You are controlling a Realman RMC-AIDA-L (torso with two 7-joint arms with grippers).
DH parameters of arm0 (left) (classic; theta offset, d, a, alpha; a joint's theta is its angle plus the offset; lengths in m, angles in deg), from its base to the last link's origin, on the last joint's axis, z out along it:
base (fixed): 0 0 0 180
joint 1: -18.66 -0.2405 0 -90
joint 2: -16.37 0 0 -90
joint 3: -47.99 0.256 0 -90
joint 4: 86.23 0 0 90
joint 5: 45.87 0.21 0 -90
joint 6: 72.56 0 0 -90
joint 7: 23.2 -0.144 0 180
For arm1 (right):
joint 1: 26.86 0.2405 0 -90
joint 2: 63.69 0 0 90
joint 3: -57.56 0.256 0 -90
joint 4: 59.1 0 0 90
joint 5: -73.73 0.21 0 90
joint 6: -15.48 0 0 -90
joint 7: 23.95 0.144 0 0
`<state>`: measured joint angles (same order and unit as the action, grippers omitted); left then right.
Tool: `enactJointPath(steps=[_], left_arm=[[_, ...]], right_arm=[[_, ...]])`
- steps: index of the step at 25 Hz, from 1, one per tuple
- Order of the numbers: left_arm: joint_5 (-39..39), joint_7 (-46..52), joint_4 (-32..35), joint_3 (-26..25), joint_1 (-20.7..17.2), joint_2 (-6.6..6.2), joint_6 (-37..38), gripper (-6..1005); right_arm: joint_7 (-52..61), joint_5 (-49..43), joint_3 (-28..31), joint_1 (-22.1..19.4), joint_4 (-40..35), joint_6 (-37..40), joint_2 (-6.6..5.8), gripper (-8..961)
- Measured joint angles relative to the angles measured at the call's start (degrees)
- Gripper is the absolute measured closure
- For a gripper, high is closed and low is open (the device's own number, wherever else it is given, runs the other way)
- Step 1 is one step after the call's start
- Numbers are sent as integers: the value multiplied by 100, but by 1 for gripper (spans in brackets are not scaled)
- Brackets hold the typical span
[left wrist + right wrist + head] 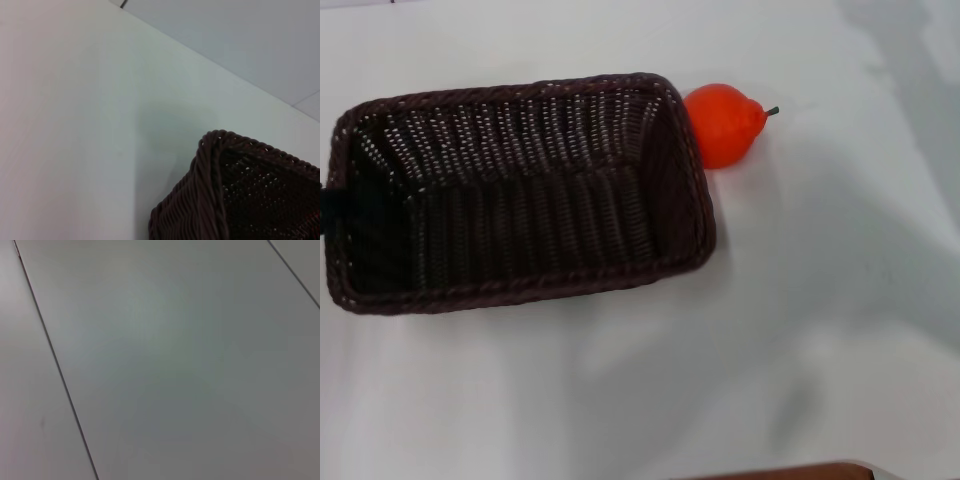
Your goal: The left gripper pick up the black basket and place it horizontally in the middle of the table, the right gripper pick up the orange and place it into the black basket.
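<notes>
The black basket (520, 190) lies lengthwise on the white table (720, 350), left of the middle in the head view, and it holds nothing. One corner of it shows in the left wrist view (235, 195). The orange (723, 123) pear rests on the table against the outside of the basket's right end, with its stem pointing right. A black bar of my left gripper (328, 212) shows at the picture's left edge, at the basket's left rim. My right gripper is out of view.
A brown strip (790, 470) shows at the bottom edge of the head view. Bare table lies to the right of and in front of the basket. The right wrist view shows only grey panels (175, 365) with seams.
</notes>
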<state>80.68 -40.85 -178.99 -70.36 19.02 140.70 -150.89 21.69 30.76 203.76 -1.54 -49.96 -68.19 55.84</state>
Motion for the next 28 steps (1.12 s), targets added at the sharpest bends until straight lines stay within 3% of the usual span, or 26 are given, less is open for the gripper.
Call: enactJointPath(steps=[8, 13, 17, 21, 23, 28], left_arm=[[-81, -89, 20, -269, 80, -39, -165, 479], [-444, -593, 316, -1411, 426, -45, -751, 374], [-870, -1514, 1103, -2686, 786, -73, -880, 302], [-1363, -2684, 2185, -3673, 1128, -106, -884, 266], [-1647, -3300, 2743, -4037, 1255, -147, -874, 266], [-2087, -3991, 3297, -4393, 1297, -171, -782, 265]], right_arm=[[6, 0, -82, -31, 0, 8, 0, 129], [18, -1, -400, -64, 4, 174, -16, 127], [268, -229, -1038, -119, 305, 744, -48, 125], [990, -1064, -1642, -159, 941, 1604, -43, 43], [1347, -1551, -1858, -140, 1132, 1843, -36, 22], [2041, -2558, -2151, -98, 1414, 1935, -36, 15]])
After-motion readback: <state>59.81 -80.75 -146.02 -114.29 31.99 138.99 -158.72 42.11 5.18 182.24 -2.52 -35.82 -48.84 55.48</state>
